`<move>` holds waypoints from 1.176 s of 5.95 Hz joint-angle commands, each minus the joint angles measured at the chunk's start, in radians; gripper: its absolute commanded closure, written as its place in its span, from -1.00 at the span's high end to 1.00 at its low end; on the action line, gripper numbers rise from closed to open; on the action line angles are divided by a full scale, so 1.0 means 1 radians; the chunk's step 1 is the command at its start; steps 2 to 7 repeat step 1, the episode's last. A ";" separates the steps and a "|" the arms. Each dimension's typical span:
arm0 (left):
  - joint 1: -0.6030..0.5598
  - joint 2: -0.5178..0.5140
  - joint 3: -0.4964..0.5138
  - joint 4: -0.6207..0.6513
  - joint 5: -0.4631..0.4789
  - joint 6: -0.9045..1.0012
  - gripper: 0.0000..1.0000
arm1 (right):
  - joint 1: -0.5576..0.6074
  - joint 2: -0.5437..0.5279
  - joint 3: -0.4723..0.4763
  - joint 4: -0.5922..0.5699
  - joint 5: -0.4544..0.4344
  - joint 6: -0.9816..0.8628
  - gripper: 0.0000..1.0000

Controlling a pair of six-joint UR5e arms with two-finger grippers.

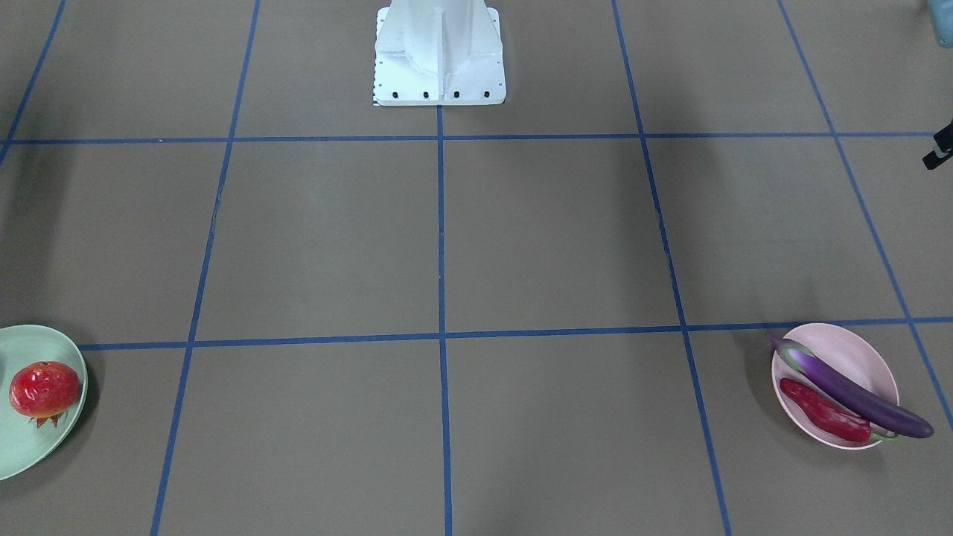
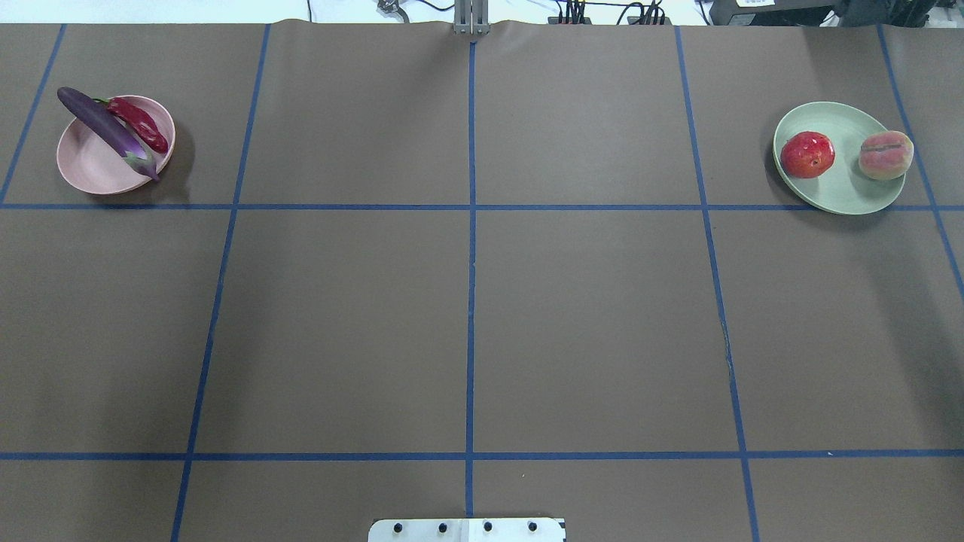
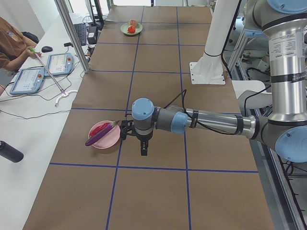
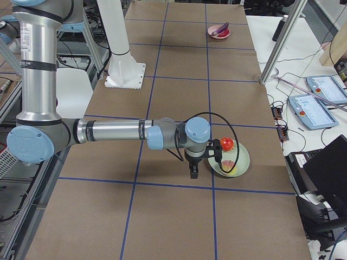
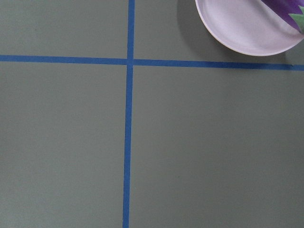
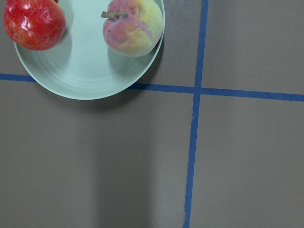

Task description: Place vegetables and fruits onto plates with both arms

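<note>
Eggplant (image 2: pixel 108 129), chili (image 2: pixel 139 123) on pink plate (image 2: pixel 86 167)

Silver arms (image 3: pixel 216 123), blue caps (image 3: pixel 142 109), black cables (image 4: pixel 211 112)

You are seeing two plates, pink plate (image 2: pixel 86 162) and green plate (image 2: pixel 843 187); two vegetables, eggplant (image 2: pixel 102 124) and chili pepper (image 2: pixel 141 125); two fruits, pomegranate (image 2: pixel 807 154) and peach (image 2: pixel 886 155); two arms, left arm (image 3: pixel 216 123) and right arm (image 4: pixel 114 131).

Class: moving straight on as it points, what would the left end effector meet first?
The left end effector points down; probably bare table, beside the pink plate.
</note>
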 commanded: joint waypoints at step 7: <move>0.000 0.000 0.000 -0.002 -0.001 0.000 1.00 | -0.011 0.006 0.000 -0.001 -0.002 0.000 1.00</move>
